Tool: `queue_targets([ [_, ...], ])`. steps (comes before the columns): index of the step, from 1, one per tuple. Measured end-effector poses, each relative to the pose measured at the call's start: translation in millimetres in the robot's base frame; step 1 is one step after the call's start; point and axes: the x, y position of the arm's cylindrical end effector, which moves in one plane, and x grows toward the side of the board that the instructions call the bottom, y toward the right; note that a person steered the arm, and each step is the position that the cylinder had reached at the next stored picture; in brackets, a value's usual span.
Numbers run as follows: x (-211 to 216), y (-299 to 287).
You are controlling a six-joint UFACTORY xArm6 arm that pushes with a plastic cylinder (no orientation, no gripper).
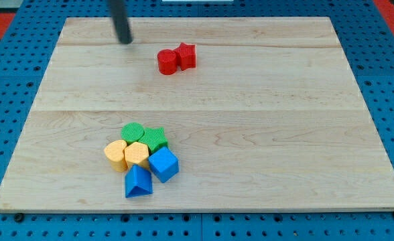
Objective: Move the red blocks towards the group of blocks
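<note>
Two red blocks touch each other near the view's top centre: a red cylinder [167, 61] and, on its right, a red star-like block [186, 55]. My tip [125, 41] is at the view's top left of them, a short gap from the cylinder, touching no block. The group sits at the view's lower left of centre: a green round block [133, 131], a green star [156, 138], two yellow blocks [115, 154] [137, 153], a blue cube [163, 164] and a blue triangle [138, 182], all packed together.
The wooden board [284, 134] lies on a blue perforated table [3, 80]. The board's edges run close to all sides of the view.
</note>
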Motion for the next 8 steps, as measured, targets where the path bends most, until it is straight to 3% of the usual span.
queue_targets([
  [1,-30,79],
  [2,-1,154],
  [3,39,165],
  [4,68,146],
  [8,104,57],
])
